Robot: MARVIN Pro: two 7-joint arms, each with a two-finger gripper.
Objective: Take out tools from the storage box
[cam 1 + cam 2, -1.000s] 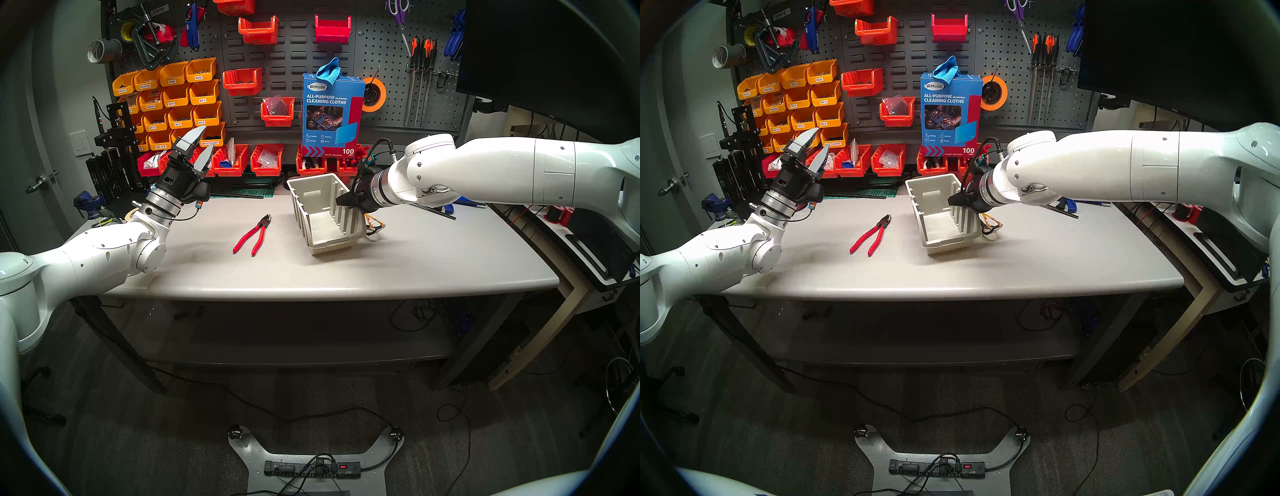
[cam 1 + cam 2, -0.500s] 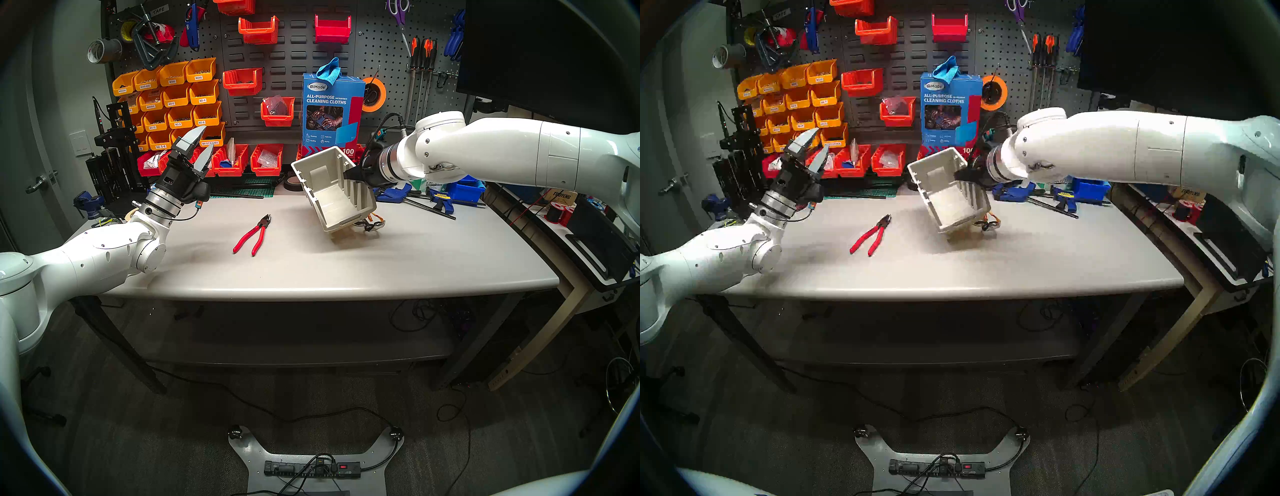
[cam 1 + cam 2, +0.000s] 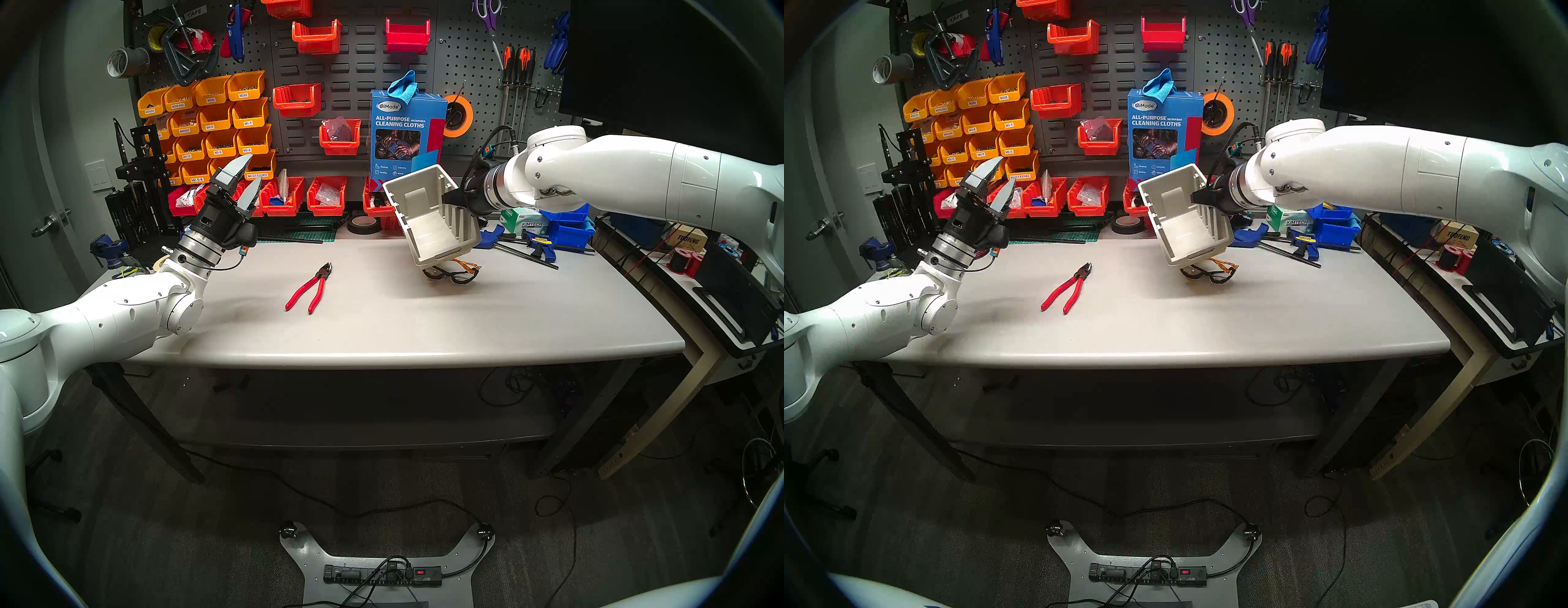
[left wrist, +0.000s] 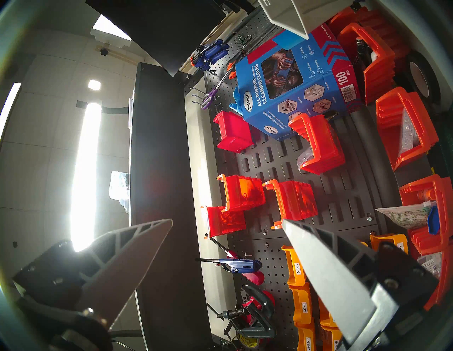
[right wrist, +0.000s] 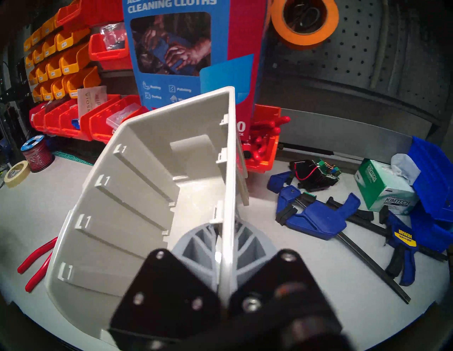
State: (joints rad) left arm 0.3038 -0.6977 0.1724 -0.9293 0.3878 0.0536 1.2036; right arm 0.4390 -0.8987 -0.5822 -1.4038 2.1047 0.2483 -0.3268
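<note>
1. My two head views look down from above the front edge of the bench [image 3: 424, 335], facing the pegboard wall [image 3: 466, 63]. Both hold the whole benchtop, both arms and the floor below, nearly the same picture, slightly offset sideways.
2. My left wrist view sits high and is rolled on its side, looking along its own fingers [image 4: 326, 274] at the wall bins [image 4: 291, 203] and the ceiling lights [image 4: 84, 171], fairly near.
3. My right wrist view sits close, looking forward and down over the storage box [image 5: 137, 210] wall.
4. All four views share the blue cleaning-cloth carton [image 3: 1163, 136].
</note>
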